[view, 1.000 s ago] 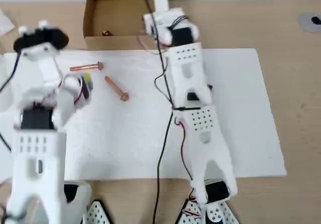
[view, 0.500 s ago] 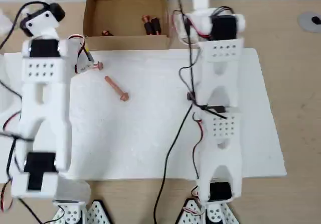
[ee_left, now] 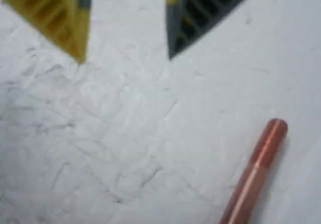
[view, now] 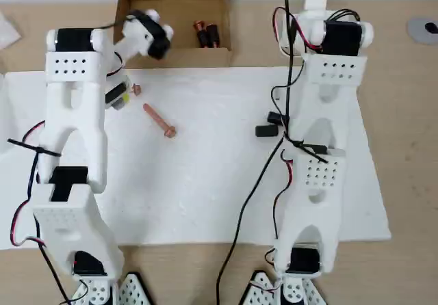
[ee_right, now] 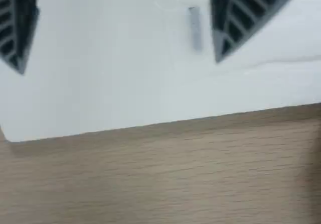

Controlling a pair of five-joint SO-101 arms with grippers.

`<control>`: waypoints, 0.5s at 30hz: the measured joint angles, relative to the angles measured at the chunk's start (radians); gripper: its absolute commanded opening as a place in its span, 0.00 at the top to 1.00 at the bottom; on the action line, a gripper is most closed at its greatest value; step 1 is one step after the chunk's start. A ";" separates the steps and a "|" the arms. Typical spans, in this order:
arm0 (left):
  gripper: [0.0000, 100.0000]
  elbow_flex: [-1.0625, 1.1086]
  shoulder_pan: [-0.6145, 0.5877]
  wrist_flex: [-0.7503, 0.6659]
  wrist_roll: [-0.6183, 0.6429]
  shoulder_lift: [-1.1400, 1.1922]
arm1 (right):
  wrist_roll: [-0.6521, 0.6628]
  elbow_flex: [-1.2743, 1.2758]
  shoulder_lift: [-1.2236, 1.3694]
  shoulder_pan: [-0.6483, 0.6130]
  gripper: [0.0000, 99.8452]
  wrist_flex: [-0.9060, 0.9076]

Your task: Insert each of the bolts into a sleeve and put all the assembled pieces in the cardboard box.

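L arm (view: 72, 113) stands over the L side of the white foam pad (view: 205, 182); the left gripper (view: 121, 96) sits low near the pad's far L corner, close to the front wall of the cardboard box (view: 171, 57). In the left wrist view its fingers, one yellow (ee_left: 60, 18) and one black w/ a yellow edge (ee_left: 200, 13), stand apart w/ bare pad between them, gripping nothing.

First bolt (view: 135, 89) shows only its head, just beside the left gripper on the side toward the pad's centre; its shaft is hidden under the arm. Second bolt (view: 159, 120) lies flat and diagonal on the pad, near that gripper but apart from it, head end toward the robot. In the left wrist view a copper bolt shaft (ee_left: 256, 174) lies on the pad off to one side of the parted fingers, not between them and not touching; can't tell which of the two it is.

The box stands just beyond the pad's far edge; in its R part, assembled pieces (view: 207, 33), dark sleeves w/ copper ends, lie side by side.

R arm (view: 321, 113) stretches over the pad's R side toward the table's far edge, well apart from both bolts. The right gripper (ee_right: 120, 63) has its black ribbed fingers spread wide w/ nothing between; under them a white surface meets the wood table (ee_right: 175, 174).
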 measured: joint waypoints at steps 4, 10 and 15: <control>0.88 -0.044 0.003 -0.055 -0.064 0.081 | 0.000 0.000 0.000 0.002 0.72 0.000; 0.88 -0.149 -0.009 -0.186 -0.066 0.247 | 0.000 0.000 0.000 0.031 0.72 0.003; 0.88 -0.273 -0.015 -0.198 -0.066 0.411 | 0.049 0.000 0.000 0.037 0.72 0.003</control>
